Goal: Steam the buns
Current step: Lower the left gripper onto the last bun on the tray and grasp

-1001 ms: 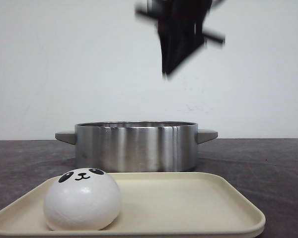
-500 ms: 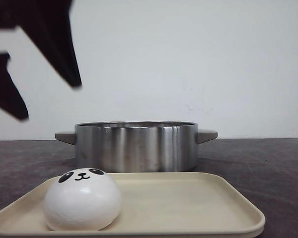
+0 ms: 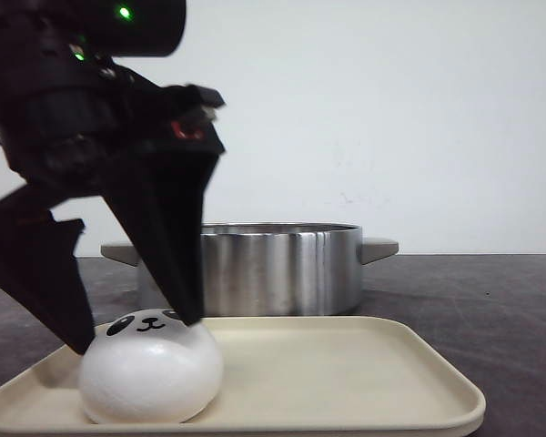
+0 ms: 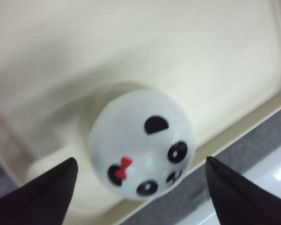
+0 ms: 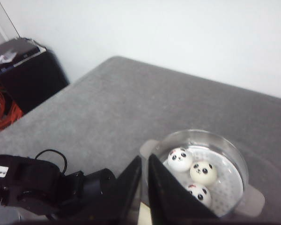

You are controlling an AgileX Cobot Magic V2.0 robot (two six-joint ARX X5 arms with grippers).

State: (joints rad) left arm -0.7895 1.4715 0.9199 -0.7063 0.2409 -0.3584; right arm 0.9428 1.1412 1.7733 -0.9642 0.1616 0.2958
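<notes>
One white panda bun (image 3: pixel 150 373) sits at the left end of the cream tray (image 3: pixel 346 382). My left gripper (image 3: pixel 136 335) is open and low over it, one finger on each side, not touching. In the left wrist view the bun (image 4: pixel 143 145), with a red bow, lies between the spread fingertips (image 4: pixel 61 183) of the left gripper (image 4: pixel 141 161). Three more buns (image 5: pixel 203 171) lie in the steel pot (image 5: pixel 200 132). My right gripper (image 5: pixel 145 158) is shut and empty, high above the pot's near side.
The steel pot (image 3: pixel 273 269) with two grey handles stands just behind the tray. The tray's rim (image 4: pixel 253 117) runs close to the bun. A black box and orange cables (image 5: pixel 9 108) sit beyond the table's left edge.
The left gripper has come down from the upper left and now straddles the bun on the tray. The right arm, at the top a second ago, has left the front view.
</notes>
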